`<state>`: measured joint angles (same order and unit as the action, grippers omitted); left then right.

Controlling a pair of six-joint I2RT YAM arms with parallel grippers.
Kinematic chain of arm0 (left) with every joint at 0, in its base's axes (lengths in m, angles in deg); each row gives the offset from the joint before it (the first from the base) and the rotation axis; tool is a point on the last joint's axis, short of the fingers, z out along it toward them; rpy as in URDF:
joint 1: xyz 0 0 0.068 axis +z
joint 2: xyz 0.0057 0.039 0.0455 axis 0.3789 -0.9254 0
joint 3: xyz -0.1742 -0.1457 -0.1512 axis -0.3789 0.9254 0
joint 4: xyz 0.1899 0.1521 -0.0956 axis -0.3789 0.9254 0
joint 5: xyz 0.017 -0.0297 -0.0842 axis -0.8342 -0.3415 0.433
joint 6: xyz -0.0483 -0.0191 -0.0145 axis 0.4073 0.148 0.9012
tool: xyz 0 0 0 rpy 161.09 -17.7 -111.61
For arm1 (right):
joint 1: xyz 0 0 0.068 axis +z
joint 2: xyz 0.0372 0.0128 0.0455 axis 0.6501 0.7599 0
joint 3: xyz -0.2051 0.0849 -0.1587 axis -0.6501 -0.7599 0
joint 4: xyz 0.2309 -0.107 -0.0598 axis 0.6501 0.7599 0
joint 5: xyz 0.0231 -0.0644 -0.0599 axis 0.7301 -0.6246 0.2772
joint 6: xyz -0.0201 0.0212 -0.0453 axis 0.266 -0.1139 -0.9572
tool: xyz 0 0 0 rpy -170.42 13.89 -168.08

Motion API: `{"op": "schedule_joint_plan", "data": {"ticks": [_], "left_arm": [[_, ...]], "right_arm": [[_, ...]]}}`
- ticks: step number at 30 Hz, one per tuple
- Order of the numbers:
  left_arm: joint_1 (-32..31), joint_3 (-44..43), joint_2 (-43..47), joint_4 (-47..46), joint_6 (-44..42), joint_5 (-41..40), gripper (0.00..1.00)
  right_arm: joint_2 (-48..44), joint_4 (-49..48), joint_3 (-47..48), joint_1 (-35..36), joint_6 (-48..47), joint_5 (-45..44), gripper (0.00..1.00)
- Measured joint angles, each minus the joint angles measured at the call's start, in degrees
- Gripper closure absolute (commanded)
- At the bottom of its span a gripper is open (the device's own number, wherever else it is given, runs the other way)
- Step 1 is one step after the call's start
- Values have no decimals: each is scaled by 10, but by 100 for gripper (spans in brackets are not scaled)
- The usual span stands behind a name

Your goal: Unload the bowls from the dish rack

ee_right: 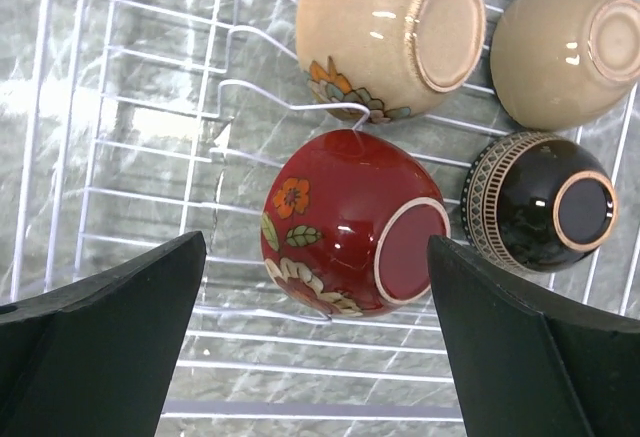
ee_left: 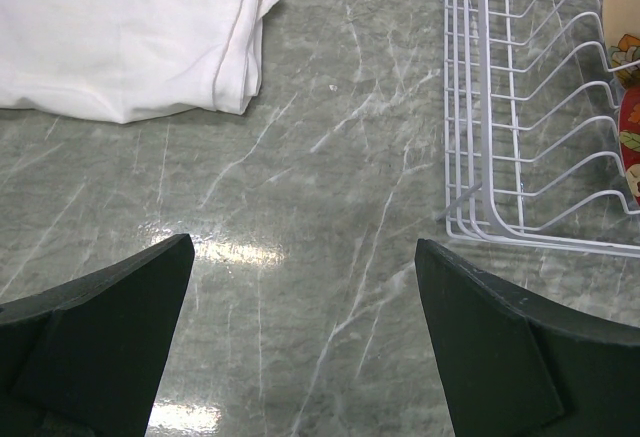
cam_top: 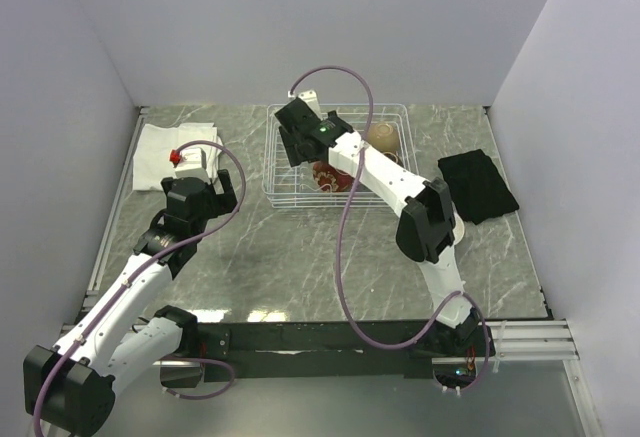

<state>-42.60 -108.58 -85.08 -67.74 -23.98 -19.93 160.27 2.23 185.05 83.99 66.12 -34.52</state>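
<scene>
The desk is grey veined stone or a stone-look slab, smooth and polished enough to throw back glare. The rack is thin wire with a smooth white coating. The 4 bowls in the right wrist view are glazed ceramic, glossy with bright highlights: red bowl, black bowl, flowered tan bowl, plain tan bowl. The white cloth is soft, matt fabric with a stitched hem. The black cloth is matt too. The jaws look like matt black plastic.

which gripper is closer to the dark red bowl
Right. The right gripper hangs directly above the dark red bowl in the dish rack; the left gripper is outside the rack, over the table.
</scene>
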Motion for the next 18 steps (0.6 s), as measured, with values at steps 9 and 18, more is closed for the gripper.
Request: {"op": "schedule_joint_plan", "data": {"ticks": [9, 18], "left_arm": [[-2, 0, 0, 0, 0, 0, 1], [-4, 0, 0, 0, 0, 0, 1]], "right_arm": [[35, 17, 4, -17, 33, 2, 0], [45, 24, 0, -21, 42, 18, 0]]}}
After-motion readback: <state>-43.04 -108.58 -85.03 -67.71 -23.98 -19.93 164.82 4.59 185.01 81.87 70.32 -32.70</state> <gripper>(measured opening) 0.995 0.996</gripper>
